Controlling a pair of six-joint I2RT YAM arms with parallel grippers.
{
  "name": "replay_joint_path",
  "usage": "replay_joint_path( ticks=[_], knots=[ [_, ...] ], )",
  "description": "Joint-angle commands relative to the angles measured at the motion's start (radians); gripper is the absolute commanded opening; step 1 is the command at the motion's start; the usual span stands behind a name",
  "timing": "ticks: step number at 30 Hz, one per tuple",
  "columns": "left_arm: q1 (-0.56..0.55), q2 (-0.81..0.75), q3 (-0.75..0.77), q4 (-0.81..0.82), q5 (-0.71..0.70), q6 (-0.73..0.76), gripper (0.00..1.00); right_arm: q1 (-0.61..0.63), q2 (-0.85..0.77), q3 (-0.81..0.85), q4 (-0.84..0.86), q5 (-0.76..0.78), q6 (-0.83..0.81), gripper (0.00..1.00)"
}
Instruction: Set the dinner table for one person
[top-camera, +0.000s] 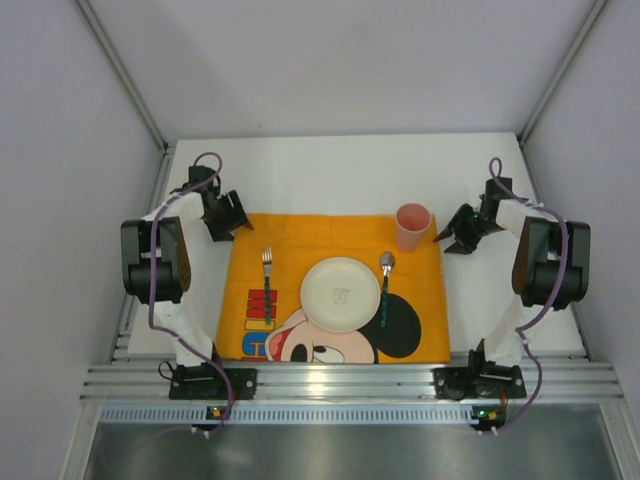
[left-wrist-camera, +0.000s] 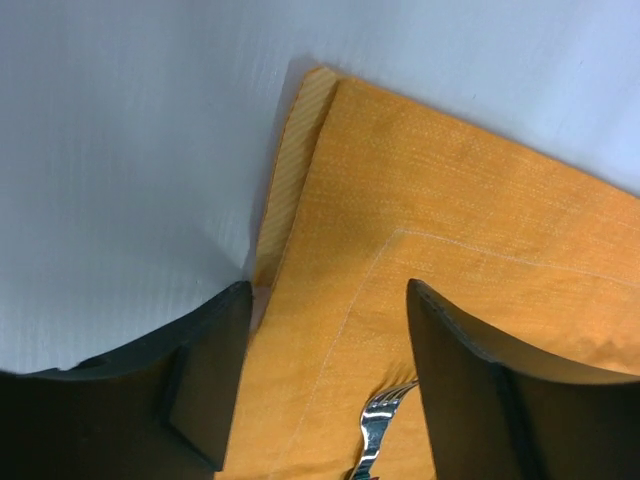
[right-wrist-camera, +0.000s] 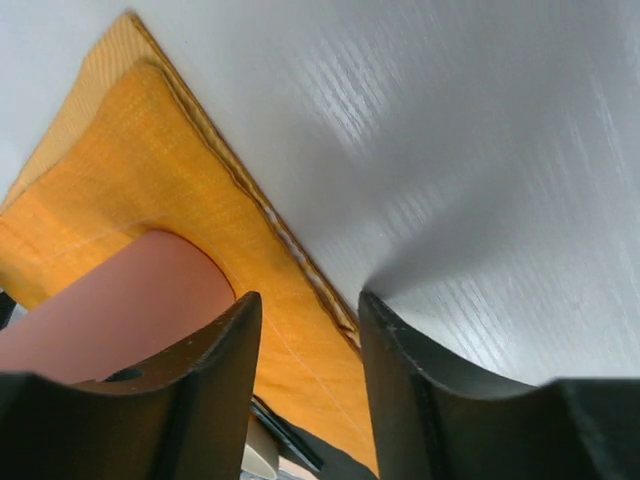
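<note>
The white dinner table (top-camera: 330, 170) carries an orange cartoon-mouse placemat (top-camera: 420, 300). On the mat lie a cream plate (top-camera: 340, 293), a fork (top-camera: 267, 285) to its left and a spoon (top-camera: 385, 285) to its right. A pink cup (top-camera: 412, 226) stands at the mat's far right corner. My left gripper (top-camera: 236, 220) is open and empty over the mat's far left corner (left-wrist-camera: 310, 90), with the fork's tines (left-wrist-camera: 378, 420) just below it in the left wrist view. My right gripper (top-camera: 450, 234) is open and empty, right of the cup (right-wrist-camera: 110, 300), over the mat's edge (right-wrist-camera: 300, 270).
Bare white tabletop (left-wrist-camera: 120, 150) lies left of the mat, and more of it (right-wrist-camera: 470, 150) lies right of the mat. White enclosure walls (top-camera: 60, 120) stand on three sides. An aluminium rail (top-camera: 340, 380) runs along the near edge with both arm bases.
</note>
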Motion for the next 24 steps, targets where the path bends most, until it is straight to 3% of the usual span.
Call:
replay_joint_path(
  ticks=[1, 4, 7, 8, 11, 24],
  knots=[
    [0.001, 0.036, 0.028, 0.061, 0.048, 0.014, 0.66, 0.017, 0.087, 0.011, 0.068, 0.044, -0.018, 0.43],
    [0.001, 0.059, 0.045, 0.059, 0.057, 0.016, 0.54, 0.027, 0.124, 0.031, 0.068, 0.044, -0.023, 0.25],
    [0.001, 0.083, 0.069, 0.056, 0.058, 0.016, 0.29, 0.027, 0.147, 0.060, 0.065, 0.055, -0.026, 0.12],
    [0.002, 0.090, 0.079, 0.055, 0.058, 0.016, 0.16, 0.027, 0.153, 0.067, 0.064, 0.056, -0.026, 0.10],
    [-0.001, 0.117, 0.109, 0.041, 0.049, 0.014, 0.00, 0.027, 0.179, 0.113, 0.051, 0.067, -0.030, 0.03],
    [0.004, 0.251, 0.332, -0.004, 0.025, -0.035, 0.00, 0.011, 0.347, 0.429, -0.080, 0.133, -0.050, 0.00]
  ],
)
